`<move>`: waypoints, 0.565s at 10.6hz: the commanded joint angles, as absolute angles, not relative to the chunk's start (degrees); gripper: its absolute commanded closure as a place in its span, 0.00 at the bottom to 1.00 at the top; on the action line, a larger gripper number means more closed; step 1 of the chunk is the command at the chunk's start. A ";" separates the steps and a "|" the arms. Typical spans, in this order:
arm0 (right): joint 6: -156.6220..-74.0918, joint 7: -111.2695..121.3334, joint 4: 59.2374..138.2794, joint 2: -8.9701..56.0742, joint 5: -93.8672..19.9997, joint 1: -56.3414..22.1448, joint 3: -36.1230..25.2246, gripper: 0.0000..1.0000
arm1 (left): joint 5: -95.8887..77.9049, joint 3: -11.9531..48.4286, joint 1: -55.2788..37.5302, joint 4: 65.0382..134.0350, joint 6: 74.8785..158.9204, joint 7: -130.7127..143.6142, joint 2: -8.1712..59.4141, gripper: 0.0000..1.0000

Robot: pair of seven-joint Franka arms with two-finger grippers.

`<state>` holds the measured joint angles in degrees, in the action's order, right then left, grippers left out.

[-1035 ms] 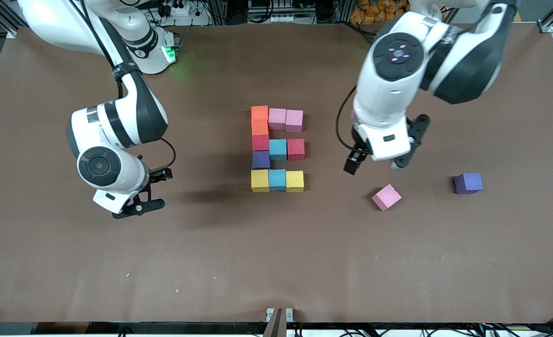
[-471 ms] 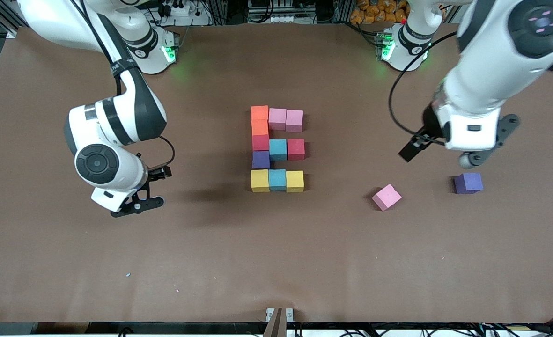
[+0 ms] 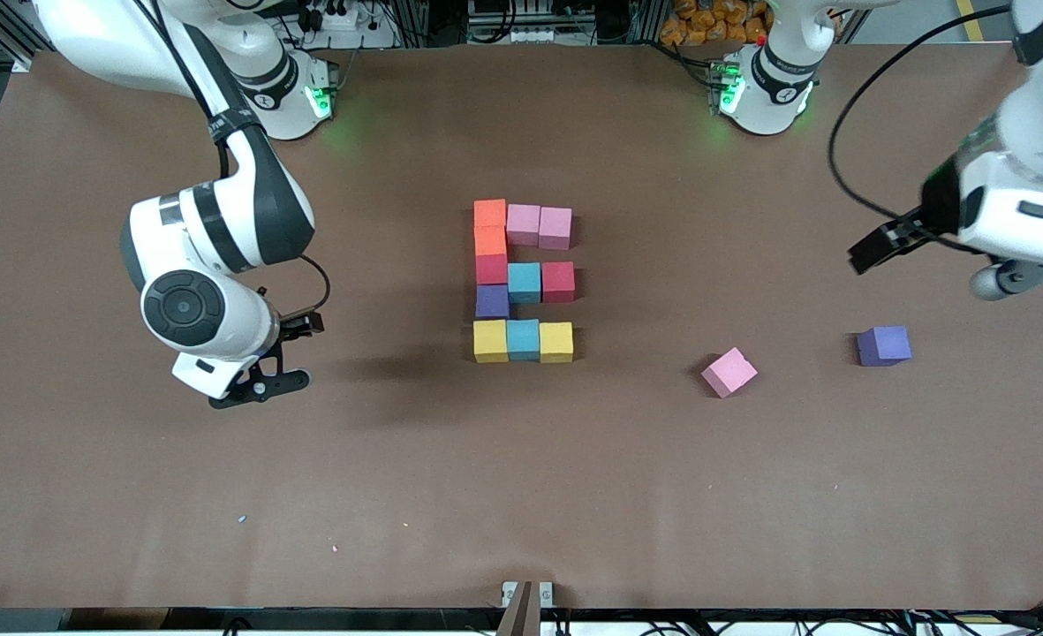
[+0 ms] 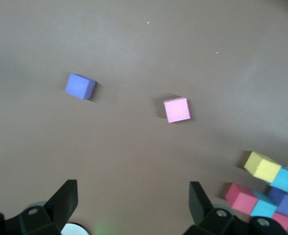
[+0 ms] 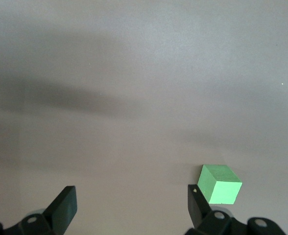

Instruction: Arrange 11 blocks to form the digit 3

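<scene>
The blocks form the digit 3 (image 3: 523, 281) mid-table: an orange-pink-pink bar, a red-blue-red bar and a yellow-blue-yellow bar. A single orange cube (image 3: 489, 239) and a purple cube (image 3: 491, 301) join the bars on the right arm's side. The figure (image 4: 271, 191) also shows in the left wrist view. My left gripper (image 3: 940, 265) (image 4: 133, 200) hangs open and empty over bare table at the left arm's end. My right gripper (image 3: 283, 358) (image 5: 132, 203) waits open and empty above the table at the right arm's end.
A loose pink cube (image 3: 729, 372) (image 4: 177, 109) and a loose purple cube (image 3: 883, 345) (image 4: 80, 86) lie apart between the figure and the left arm's end. A green cube (image 5: 220, 183) sits on the table beside one right finger; the front view does not show it.
The left arm has swung away from beside the figure toward its own end of the table, passing behind the loose cubes. The right arm has barely moved. No cube has shifted.
</scene>
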<state>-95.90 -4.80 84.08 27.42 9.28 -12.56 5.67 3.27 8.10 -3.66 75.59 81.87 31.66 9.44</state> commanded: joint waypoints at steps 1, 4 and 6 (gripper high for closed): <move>-95.71 -4.13 85.69 25.49 8.53 -11.51 6.50 0.00 | 1.93 6.25 -3.78 78.57 81.74 23.85 6.69 0.00; -95.54 -4.30 85.61 23.65 8.53 -11.51 6.77 0.00 | 1.93 4.49 -3.78 80.07 81.74 13.72 5.28 0.00; -92.65 -4.92 84.38 21.55 8.53 -11.25 6.59 0.00 | 1.93 4.22 -3.95 81.20 81.74 11.35 3.88 0.00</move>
<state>-94.46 -4.85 83.73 24.82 9.28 -12.55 5.76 3.22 4.86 -3.66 78.40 81.82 13.82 6.81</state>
